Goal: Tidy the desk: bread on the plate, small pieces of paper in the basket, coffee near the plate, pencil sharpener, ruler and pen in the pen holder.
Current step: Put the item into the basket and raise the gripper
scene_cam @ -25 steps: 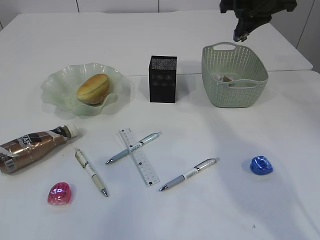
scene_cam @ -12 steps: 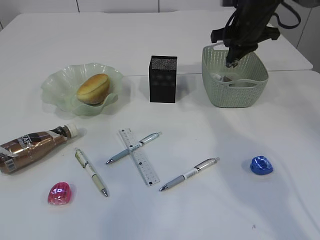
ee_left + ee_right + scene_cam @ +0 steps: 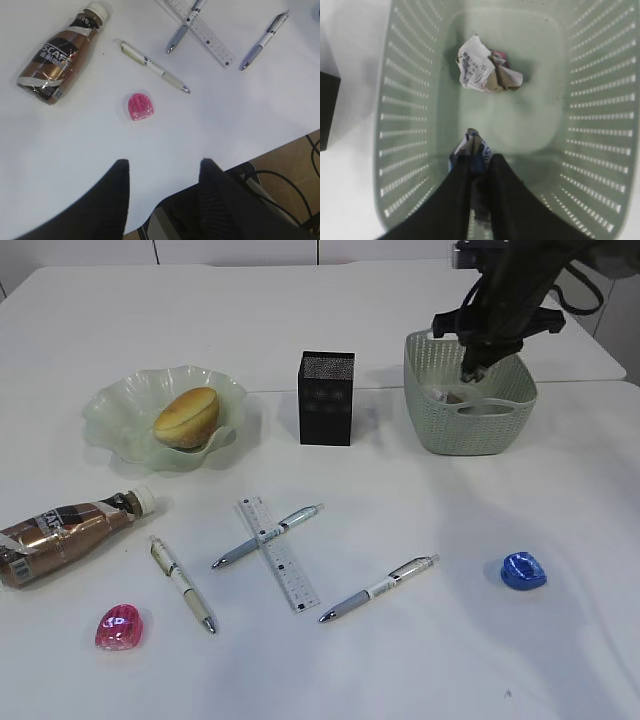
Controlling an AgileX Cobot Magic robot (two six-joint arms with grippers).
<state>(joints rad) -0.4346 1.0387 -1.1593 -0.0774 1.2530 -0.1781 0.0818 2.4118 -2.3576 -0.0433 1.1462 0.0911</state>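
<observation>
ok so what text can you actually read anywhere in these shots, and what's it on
"SCAFE", partly cut off, white letters on the coffee label.
Ruler: fine markings, too small to read.
Pens, such as the pen beside the coffee: barrel print too small.
Crumpled paper in the basket: printed lines, blurred.

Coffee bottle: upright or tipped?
Tipped. The coffee bottle lies on its side on the desk, white cap toward the plate.

Left gripper [image 3: 162,170] hovers with jaws apart above the desk [image 3: 75,135].
Coffee [image 3: 62,52] lies flat; pink sharpener [image 3: 140,107] beside a pen [image 3: 152,66].
</observation>
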